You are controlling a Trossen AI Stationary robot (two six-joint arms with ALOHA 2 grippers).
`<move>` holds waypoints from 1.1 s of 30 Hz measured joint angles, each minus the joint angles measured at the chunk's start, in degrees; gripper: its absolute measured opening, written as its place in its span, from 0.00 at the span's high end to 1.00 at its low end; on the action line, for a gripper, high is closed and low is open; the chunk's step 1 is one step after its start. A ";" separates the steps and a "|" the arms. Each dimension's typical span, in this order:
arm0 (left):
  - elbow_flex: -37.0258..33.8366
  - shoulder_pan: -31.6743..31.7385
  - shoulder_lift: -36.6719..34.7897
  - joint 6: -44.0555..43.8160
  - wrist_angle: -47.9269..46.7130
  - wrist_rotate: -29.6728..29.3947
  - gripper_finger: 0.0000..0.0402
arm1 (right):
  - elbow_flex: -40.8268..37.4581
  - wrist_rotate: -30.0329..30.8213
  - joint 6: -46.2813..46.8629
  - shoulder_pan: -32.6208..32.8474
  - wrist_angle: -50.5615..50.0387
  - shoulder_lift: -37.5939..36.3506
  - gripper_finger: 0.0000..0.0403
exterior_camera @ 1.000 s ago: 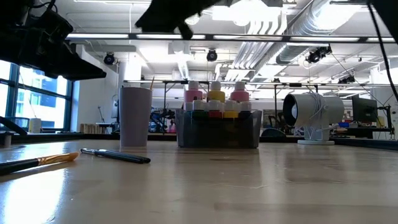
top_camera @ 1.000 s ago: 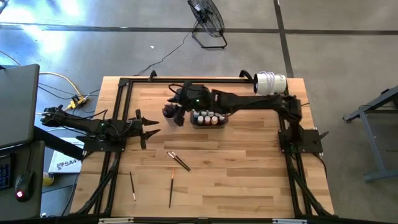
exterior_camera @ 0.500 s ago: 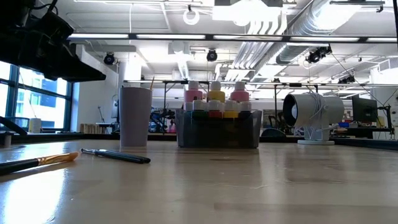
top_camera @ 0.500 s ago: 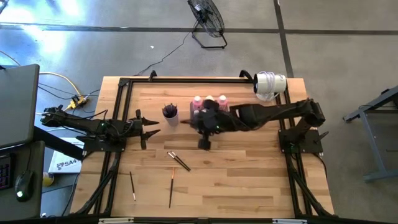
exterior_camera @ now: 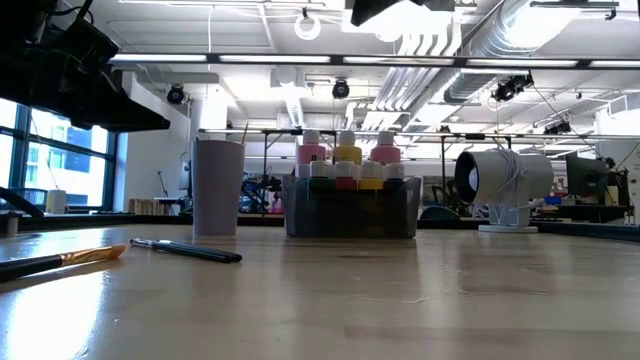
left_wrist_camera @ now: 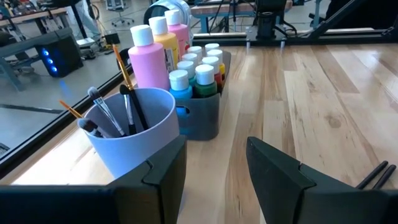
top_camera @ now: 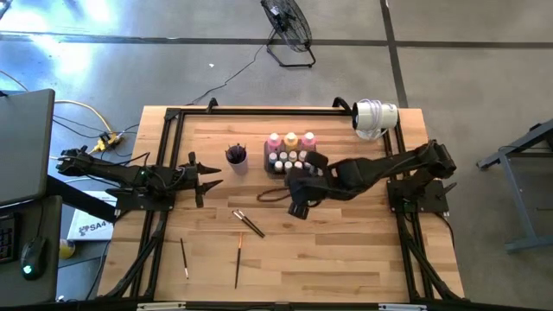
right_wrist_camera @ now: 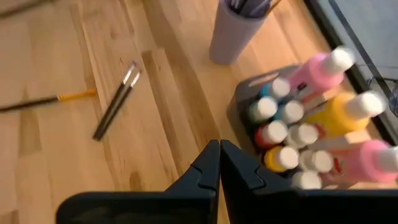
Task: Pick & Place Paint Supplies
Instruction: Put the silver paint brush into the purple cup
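Butcher-block table [top_camera: 346, 250], grey concrete floor [top_camera: 484, 52], right tool [right_wrist_camera: 219, 163] pressed together, left tool [left_wrist_camera: 214, 165] spread

From my high view, the dark grey rectangular tray [top_camera: 270, 167] of small paint bottles [top_camera: 291, 139] sits toward the table's far side, the small purple cup [top_camera: 236, 159] of brushes just left of it; two thin dark-handled paintbrushes [top_camera: 249, 223] lie together nearer, two more [top_camera: 184, 258] at the near left

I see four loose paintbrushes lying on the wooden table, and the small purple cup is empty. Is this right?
Not quite. The small purple cup is not empty: the left wrist view shows several thin paintbrushes standing in it. The four loose paintbrushes on the wooden table are correct, as the high view shows.
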 joint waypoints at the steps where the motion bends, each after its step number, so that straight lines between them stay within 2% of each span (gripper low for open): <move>1: 0.00 -0.01 0.01 0.00 -0.04 0.00 0.59 | -0.93 0.06 0.57 0.37 0.21 -0.08 0.99; 7: 0.00 0.00 0.00 -0.02 -0.17 0.00 0.59 | -9.21 1.69 7.36 3.57 5.41 -0.76 0.99; 12: 0.00 -0.01 0.00 -0.02 -0.17 0.04 0.59 | -20.71 0.67 8.48 5.97 24.19 -0.76 0.99; 19: 0.00 -0.01 0.00 -0.02 -0.16 0.15 0.59 | -32.38 -5.02 -0.42 3.32 45.07 -2.48 0.99; 21: 0.00 -0.01 0.02 -0.02 -0.17 0.15 0.59 | -34.73 -7.39 -4.04 2.34 49.68 -4.96 0.99; 26: 0.00 -0.01 0.00 -0.01 -0.15 0.13 0.59 | -42.83 -7.16 -9.77 0.51 55.21 -13.38 0.99; 33: 0.00 -0.01 0.00 -0.78 -0.16 0.11 0.59 | -61.77 -7.73 -13.46 -1.23 73.21 -26.77 0.99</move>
